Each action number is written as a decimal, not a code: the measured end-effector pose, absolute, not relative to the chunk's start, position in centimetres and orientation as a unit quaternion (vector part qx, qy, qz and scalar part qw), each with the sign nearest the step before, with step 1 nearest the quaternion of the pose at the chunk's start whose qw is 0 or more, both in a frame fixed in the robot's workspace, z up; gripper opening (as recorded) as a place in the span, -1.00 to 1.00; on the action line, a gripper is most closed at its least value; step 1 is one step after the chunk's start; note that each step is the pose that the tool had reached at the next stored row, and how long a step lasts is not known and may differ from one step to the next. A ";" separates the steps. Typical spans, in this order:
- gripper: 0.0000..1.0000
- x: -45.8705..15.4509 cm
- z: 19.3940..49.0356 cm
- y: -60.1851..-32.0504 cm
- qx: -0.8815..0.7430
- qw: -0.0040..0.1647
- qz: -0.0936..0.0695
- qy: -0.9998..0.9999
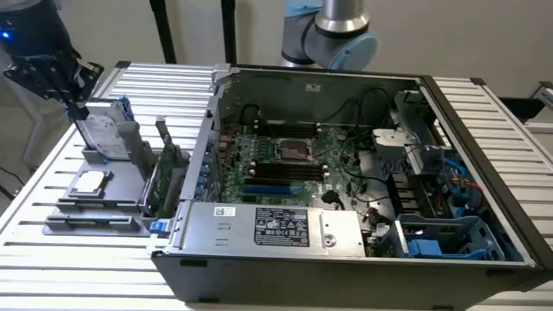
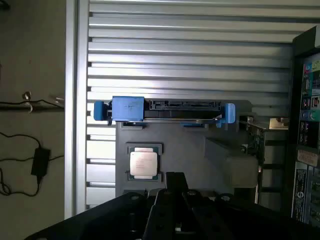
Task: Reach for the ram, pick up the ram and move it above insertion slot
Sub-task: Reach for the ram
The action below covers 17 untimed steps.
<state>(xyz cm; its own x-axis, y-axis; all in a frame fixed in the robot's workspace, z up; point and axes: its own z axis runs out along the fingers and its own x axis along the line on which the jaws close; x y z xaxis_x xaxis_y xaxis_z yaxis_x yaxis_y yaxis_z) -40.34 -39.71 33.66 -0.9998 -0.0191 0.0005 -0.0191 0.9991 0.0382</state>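
The gripper (image 1: 72,103) is shut, and the ram (image 1: 152,188) sits well toward the exterior view's right of it, lengthwise along the case (image 1: 204,146) wall.

The computer case (image 1: 346,272) sits on the desk (image 1: 52,259) toward the exterior view's right, with the motherboard (image 1: 285,162) lying flat inside it and a power unit (image 1: 276,227) along its near wall. Just beside the case, on the exterior view's left, a parts holder (image 1: 95,223) rests on the desk. In it a drive (image 1: 102,133) stands at the rear, a processor (image 1: 90,183) lies flat before it, and circuit boards (image 1: 168,172) stand on edge nearest the case. The hand (image 1: 74,103) hangs in front of the drive.
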 end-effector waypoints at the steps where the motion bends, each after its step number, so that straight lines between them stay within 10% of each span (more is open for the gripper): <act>1: -0.79 -40.3 33.7 -39.7 0.010 0.000 -0.019 -1.000; 17: -0.79 -40.3 33.7 -40.4 0.010 0.000 -0.019 -1.000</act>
<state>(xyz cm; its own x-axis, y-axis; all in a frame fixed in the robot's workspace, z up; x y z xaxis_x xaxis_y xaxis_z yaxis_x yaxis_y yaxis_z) -40.35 -40.37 33.67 -0.9998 -0.0190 0.0006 -0.0190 0.9991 0.0380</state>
